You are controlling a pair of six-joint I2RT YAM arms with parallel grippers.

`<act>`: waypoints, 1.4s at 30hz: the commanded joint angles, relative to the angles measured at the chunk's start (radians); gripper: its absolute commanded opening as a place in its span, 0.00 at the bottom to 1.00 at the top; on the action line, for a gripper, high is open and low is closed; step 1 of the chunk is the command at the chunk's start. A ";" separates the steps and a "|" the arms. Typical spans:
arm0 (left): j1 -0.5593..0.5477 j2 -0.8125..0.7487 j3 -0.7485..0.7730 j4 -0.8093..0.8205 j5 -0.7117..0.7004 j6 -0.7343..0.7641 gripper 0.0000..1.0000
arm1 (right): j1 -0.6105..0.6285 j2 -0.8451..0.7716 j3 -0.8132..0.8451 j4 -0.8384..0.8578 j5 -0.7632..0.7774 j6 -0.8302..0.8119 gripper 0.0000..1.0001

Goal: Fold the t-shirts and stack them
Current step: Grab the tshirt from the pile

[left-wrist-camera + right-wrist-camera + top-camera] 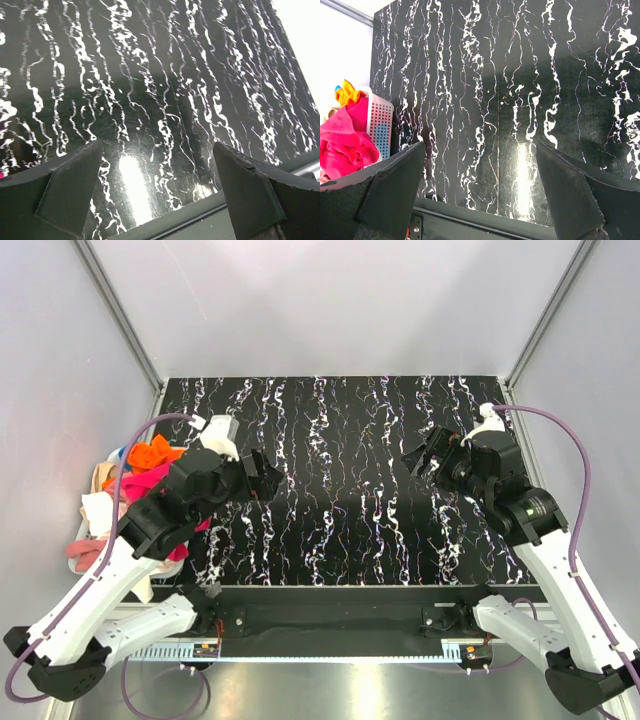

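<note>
**A:** Start nearest. What are the claws doing?

**B:** The left claw [268, 472] hangs over the left part of the worktop [340, 530]. Its jaws are spread wide apart and nothing sits between them. Its wrist camera shows only the black, white-veined surface in the gap.

**A:** Is it touching the surface?

**B:** It seems to be well above it, though the angle makes that hard to be sure of.

**A:** And the other?

**B:** The right claw [425, 455] is much the same, with its jaws fully apart and gripping nothing. It is poised over the right part of the worktop and points inward toward the left claw.

**A:** Where are the t-shirts?

**B:** The t-shirts [130, 485] lie crumpled in a heap at the worktop's left edge, beside the left arm. The right wrist view shows them in a white perforated basket [380, 125]. The pinkish-red tee [345, 142] spills over its rim, with an orange one [346, 92] behind it.

**A:** Any others?

**B:** A whitish piece [97, 510] and a dusty pink one [85, 552] lie on the heap's near side. The arm partly hides them.
</note>
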 commanded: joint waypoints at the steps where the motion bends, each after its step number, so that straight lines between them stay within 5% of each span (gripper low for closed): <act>1: 0.001 0.015 0.049 0.039 -0.118 -0.012 0.99 | 0.004 -0.017 0.009 0.024 0.004 -0.022 1.00; 8: 0.073 0.080 0.138 -0.045 -0.368 -0.055 0.99 | 0.006 -0.046 -0.044 0.026 0.008 -0.038 1.00; 12: 0.435 0.147 0.162 -0.148 -0.281 -0.128 0.99 | 0.006 -0.063 -0.087 0.035 0.004 -0.036 1.00; 18: 0.689 0.167 -0.004 -0.177 -0.371 -0.225 0.94 | 0.004 -0.050 -0.130 0.064 -0.034 -0.039 1.00; 26: 0.742 0.293 -0.079 -0.165 -0.427 -0.316 0.85 | 0.004 -0.043 -0.115 0.070 -0.143 -0.035 1.00; 29: 0.744 0.330 -0.073 -0.152 -0.413 -0.287 0.72 | 0.004 -0.062 -0.127 0.075 -0.146 -0.027 1.00; 33: 0.742 0.328 0.037 -0.146 -0.364 -0.196 0.07 | 0.004 -0.083 -0.132 0.075 -0.142 -0.028 1.00; 38: 0.734 0.227 0.267 -0.159 -0.318 -0.127 0.00 | 0.004 -0.089 -0.120 0.075 -0.159 -0.027 1.00; 42: 0.734 0.216 0.552 -0.128 -0.107 -0.115 0.00 | 0.006 -0.080 -0.116 0.075 -0.154 -0.024 1.00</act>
